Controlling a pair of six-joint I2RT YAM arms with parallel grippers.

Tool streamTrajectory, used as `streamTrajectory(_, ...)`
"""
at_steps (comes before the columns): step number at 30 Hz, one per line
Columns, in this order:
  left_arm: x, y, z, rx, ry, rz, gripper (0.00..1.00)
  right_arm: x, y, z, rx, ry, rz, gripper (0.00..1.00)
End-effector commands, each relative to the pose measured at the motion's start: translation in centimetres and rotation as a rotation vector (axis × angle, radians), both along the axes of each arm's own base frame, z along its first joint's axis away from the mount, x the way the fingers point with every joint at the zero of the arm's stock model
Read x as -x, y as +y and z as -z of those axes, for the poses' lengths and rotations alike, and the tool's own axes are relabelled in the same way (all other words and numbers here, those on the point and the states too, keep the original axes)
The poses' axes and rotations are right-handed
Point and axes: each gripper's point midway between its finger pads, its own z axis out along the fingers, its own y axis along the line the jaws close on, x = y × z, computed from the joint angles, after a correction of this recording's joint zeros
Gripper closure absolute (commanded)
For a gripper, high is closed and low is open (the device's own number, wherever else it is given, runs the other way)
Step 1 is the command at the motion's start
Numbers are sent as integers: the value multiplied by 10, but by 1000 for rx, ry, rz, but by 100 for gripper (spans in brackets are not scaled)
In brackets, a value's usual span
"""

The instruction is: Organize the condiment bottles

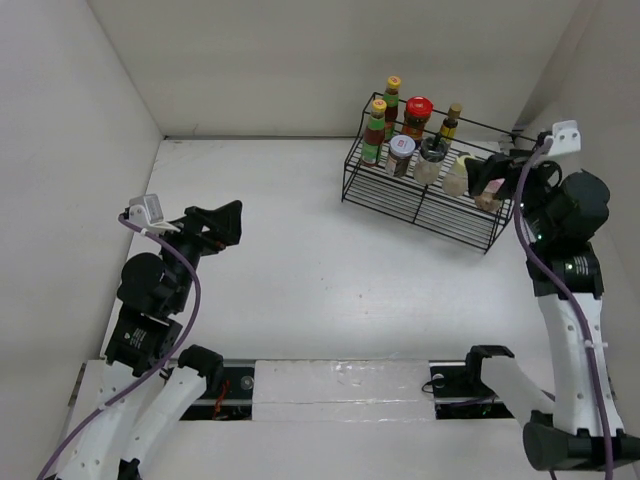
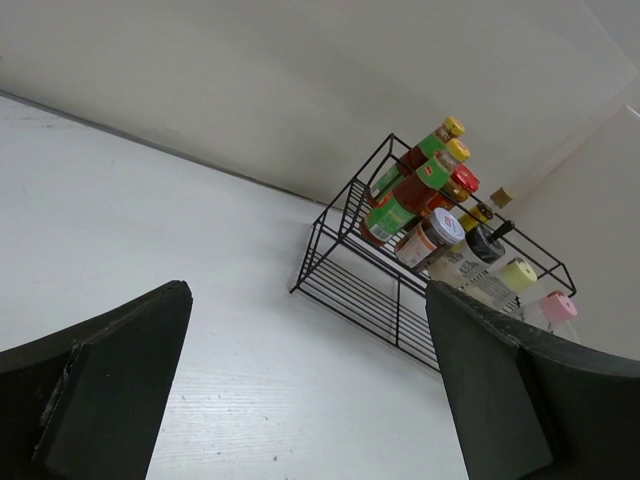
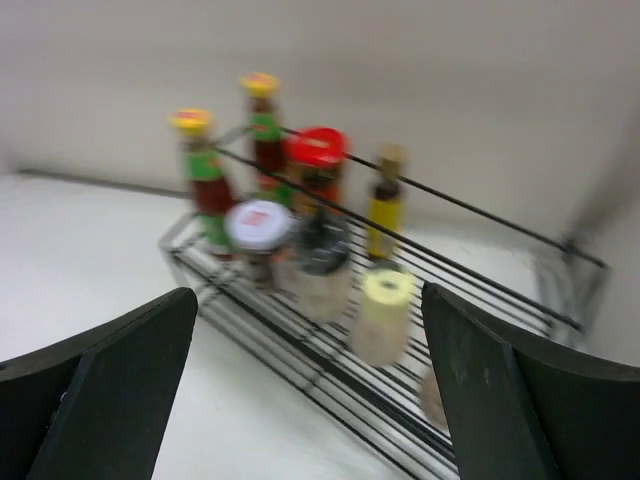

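Top view: black wire rack (image 1: 420, 205) sits at the upper right of the white table (image 1: 300, 280). Every bottle seen stands in the rack.

- Rack's left end: yellow-capped sauce bottle (image 1: 376, 130), a second one (image 1: 392, 100) behind it.
- Rear, going right: red-lidded jar (image 1: 417, 116), slim dark bottle (image 1: 450, 122).
- Front, left to right: silver-lidded jar (image 1: 400, 152), dark-topped shaker (image 1: 432, 160), cream shaker (image 1: 458, 175), pink-capped shaker (image 2: 557, 308) at the right end.

Right gripper (image 1: 476, 178): upper right of frame, at the rack's right end. Fingers spread wide, nothing between them. It partly covers the pink-capped shaker from above. It touches nothing, though the wrist view is blurred.

Left gripper (image 1: 232, 222): left centre of frame, well apart from the rack, over bare table. Fingers spread wide, empty.
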Motion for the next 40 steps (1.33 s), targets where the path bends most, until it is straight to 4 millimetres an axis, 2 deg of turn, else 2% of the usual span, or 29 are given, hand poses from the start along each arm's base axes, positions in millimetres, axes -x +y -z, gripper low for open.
streamTrajectory(1,1,-1,-15,-2,-40,8,0,21,72,-4,25,-68,-351,1)
streamTrajectory(2,0,2,-17,1,-48,-2,0,25,87,4,48,-66,-424,1)
streamTrajectory(3,0,2,-17,2,-48,-2,0,37,114,10,58,-66,-556,1)
streamTrajectory(5,0,2,-17,2,-48,-2,0,52,140,31,96,-49,-691,1)
streamTrajectory(7,-1,1,-15,1,-47,-2,0,78,175,47,114,-37,-871,1)
streamTrajectory(8,-1,1,-15,1,-47,-2,0,83,186,66,125,-4,-923,1)
streamTrajectory(10,-1,1,-15,1,-47,-2,0,94,206,85,121,24,-1009,1)
streamTrajectory(11,-1,1,-15,1,-47,-2,0,108,225,105,121,64,-1083,1)
streamTrajectory(13,-3,2,-13,2,-47,-11,0,113,249,133,134,123,-1148,1)
streamTrajectory(14,-5,1,-10,-2,-37,-11,0,121,271,162,150,190,-1192,1)
streamTrajectory(15,-5,1,-10,-2,-37,-11,0,124,279,180,165,241,-1199,1)
streamTrajectory(17,-8,0,-8,3,-26,-10,0,128,303,204,202,278,-1206,1)
streamTrajectory(19,-8,0,-8,4,-26,-10,0,125,319,243,231,370,-1195,1)
streamTrajectory(22,-8,0,-8,4,-26,-10,0,126,334,271,265,412,-1192,1)
streamTrajectory(25,-9,0,-4,-9,-20,-11,0,122,344,266,263,383,-1174,1)
streamTrajectory(29,-8,-1,-4,-19,-21,-2,0,114,345,260,255,367,-1136,1)
streamTrajectory(35,-5,-8,-8,-30,-34,37,0,116,350,270,245,396,-1140,1)
streamTrajectory(39,-5,-7,-10,-35,-45,36,0,120,353,271,245,400,-1139,1)
streamTrajectory(40,-5,-7,-10,-35,-45,36,0,119,352,263,240,380,-1129,1)
